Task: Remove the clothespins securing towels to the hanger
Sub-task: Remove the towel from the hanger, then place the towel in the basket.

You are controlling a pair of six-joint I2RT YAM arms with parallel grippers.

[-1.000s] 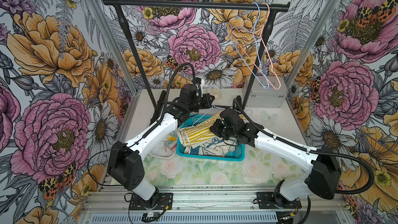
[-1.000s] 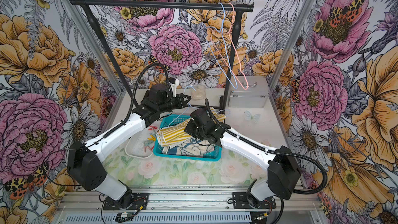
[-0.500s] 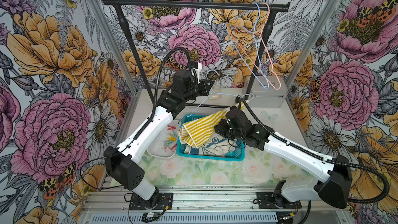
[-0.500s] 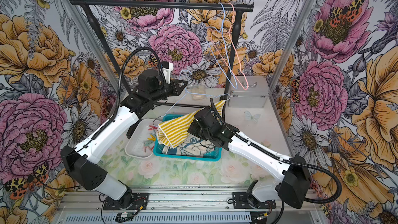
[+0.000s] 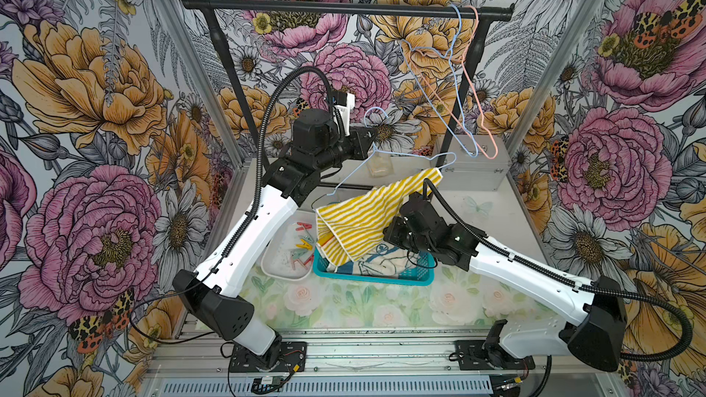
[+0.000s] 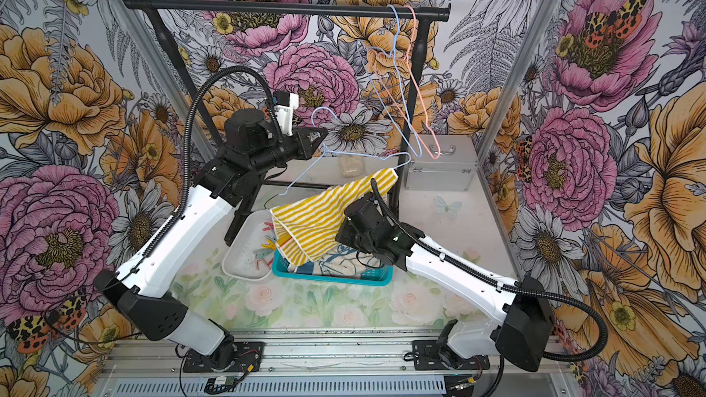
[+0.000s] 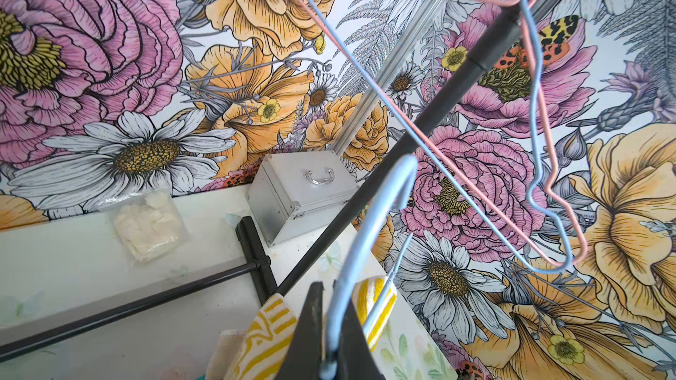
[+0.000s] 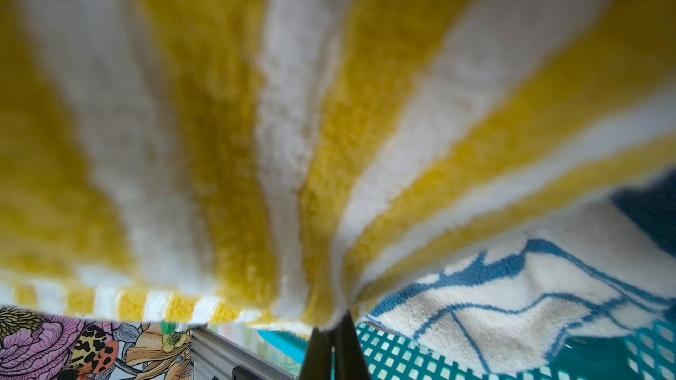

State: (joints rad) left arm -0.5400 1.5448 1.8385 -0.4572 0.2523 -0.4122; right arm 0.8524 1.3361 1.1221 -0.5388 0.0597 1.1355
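Right wrist view fills with the striped towel (image 8: 292, 122). The right gripper (image 8: 333, 327) has its jaws pressed together on the towel's hem, over the basket (image 8: 395, 356). In both top views I see the basket mid-table with the cream towel (image 5: 382, 261) lying in it. The tray (image 5: 279, 257) sits against it at 9 o'clock, holding loose pins (image 5: 303, 240) in red, green and yellow. From my right gripper the striped towel stretches up toward 1 o'clock, its top corner at the end of the hanger (image 7: 367, 221). Whether a pin fastens it there I cannot tell. The left gripper (image 7: 331, 338) pinches the hanger's neck just under the hook, in the air beyond the basket at 11 o'clock. Farther back a bag (image 5: 380, 164) lies at 12 o'clock and a case (image 5: 477, 169) at 1 o'clock. Two spare hangers (image 5: 473, 153) hang on the rail (image 5: 305, 5).
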